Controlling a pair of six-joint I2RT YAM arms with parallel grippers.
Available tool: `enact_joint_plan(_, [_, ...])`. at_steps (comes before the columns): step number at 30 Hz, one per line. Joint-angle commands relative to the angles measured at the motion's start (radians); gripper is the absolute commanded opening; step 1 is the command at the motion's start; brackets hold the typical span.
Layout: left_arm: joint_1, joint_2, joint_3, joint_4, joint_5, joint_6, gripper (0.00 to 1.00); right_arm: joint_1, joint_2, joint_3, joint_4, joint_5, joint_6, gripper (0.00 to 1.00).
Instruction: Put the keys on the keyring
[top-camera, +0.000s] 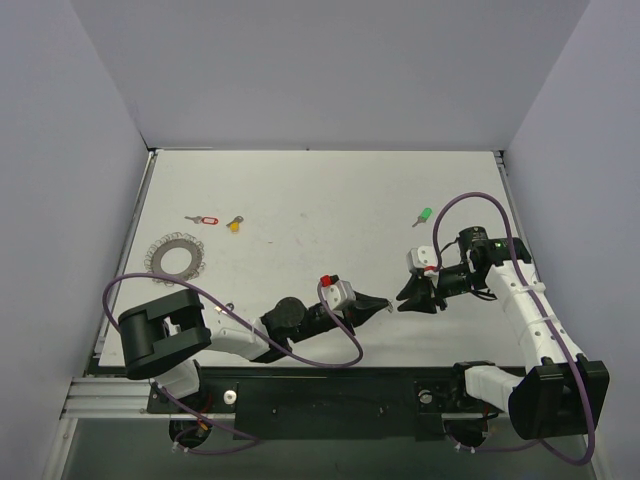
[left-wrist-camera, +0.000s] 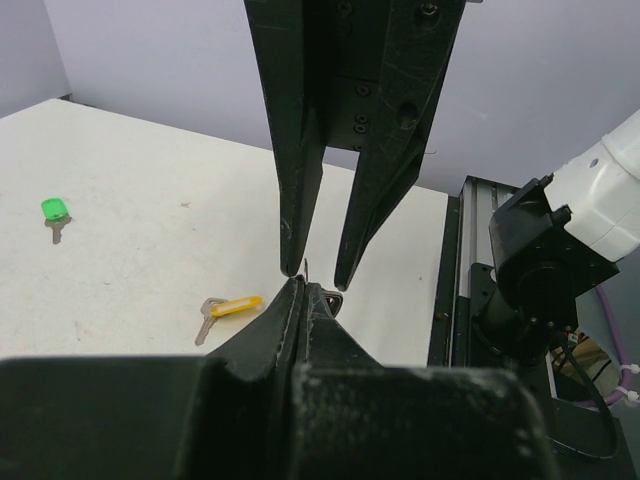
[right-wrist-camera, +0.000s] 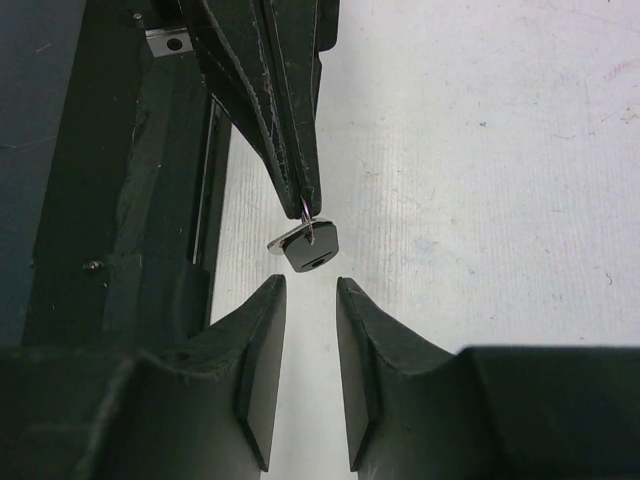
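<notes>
We find a white table: keyring at nine o'clock, red key and yellow key at ten, green key at two.

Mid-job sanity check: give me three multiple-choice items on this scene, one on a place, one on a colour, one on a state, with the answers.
1. Where does the keyring lie?
A. On the left part of the table, flat and apart from both arms
B. Next to the green-headed one at the far right
C. Hanging over the far edge

2. What colour is the head of the key hanging from the left end effector?
A. Red
B. Black
C. Green

3. How does the right end effector stand?
A. Open, nothing between its fingers
B. Shut on a yellow tag
C. Shut and empty

Answers:
1. A, the top view shows it lying alone at the left.
2. B, the right wrist view shows a dark head under the pinched tips.
3. A, the right wrist view shows a clear gap.
</notes>
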Motion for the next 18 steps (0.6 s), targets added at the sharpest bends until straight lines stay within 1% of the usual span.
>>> enact_joint_plan(1, [0.003,0.011,0.032,0.076,0.026,-0.021,0.00,-0.004,0.002,-0.007,-0.037,-0.074,-0.045,0.20])
enact_joint_plan(2, [0.003,0.011,0.032,0.079,0.026,-0.024,0.00,-0.004,0.005,-0.007,-0.037,-0.075,-0.047,0.17])
enact_joint_plan(9, [0.003,0.023,0.038,0.091,0.043,-0.040,0.00,-0.003,0.004,-0.010,-0.038,-0.094,-0.056,0.11])
enact_joint_plan(18, [0.001,0.038,0.046,0.112,0.046,-0.050,0.00,0.014,0.007,-0.017,-0.035,-0.100,-0.056,0.09])
